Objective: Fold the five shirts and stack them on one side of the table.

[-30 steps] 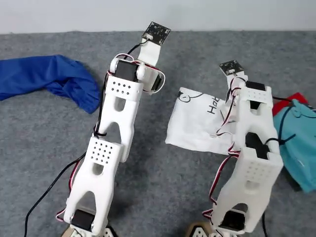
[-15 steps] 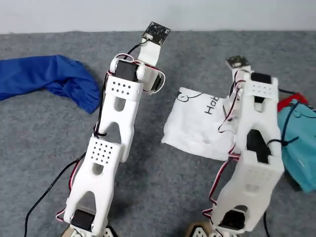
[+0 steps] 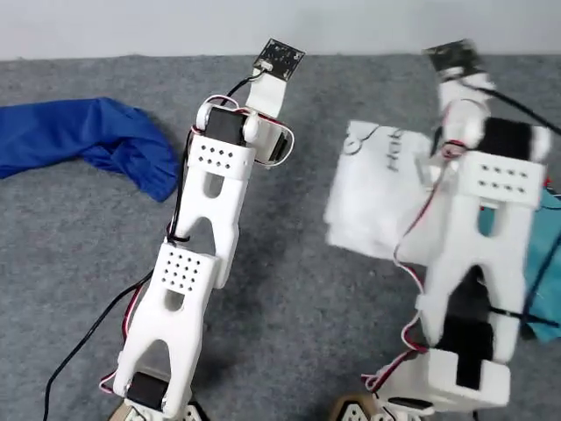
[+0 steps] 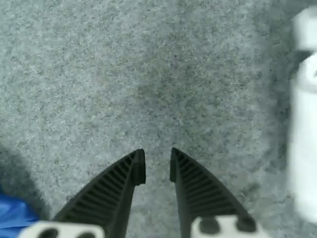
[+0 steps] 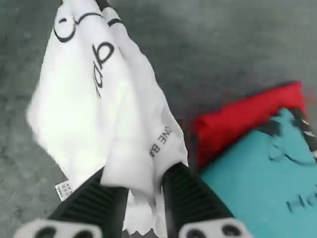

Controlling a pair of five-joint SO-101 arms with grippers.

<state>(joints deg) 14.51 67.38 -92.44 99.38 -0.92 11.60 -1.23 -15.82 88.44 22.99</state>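
My right gripper (image 5: 133,178) is shut on a fold of the white shirt (image 5: 99,99), which hangs bunched from it above the grey carpet. From above, the white shirt (image 3: 377,202) shows right of centre, partly under the right arm (image 3: 482,228). A red shirt (image 5: 237,119) and a teal shirt (image 5: 262,183) lie stacked just beside it; the teal shirt (image 3: 548,254) is at the table's right edge. A dark blue shirt (image 3: 88,140) lies crumpled at the back left. My left gripper (image 4: 157,166) hovers over bare carpet, open by a narrow gap and holding nothing.
The left arm (image 3: 219,175) stretches across the middle of the grey carpeted table (image 3: 289,307). A pale wall (image 3: 131,26) borders the far edge. A corner of the blue shirt (image 4: 12,223) lies close to my left gripper.
The right arm has risen almost straight up, carrying the white shirt with it off its earlier flat spot. The left arm has stayed still.
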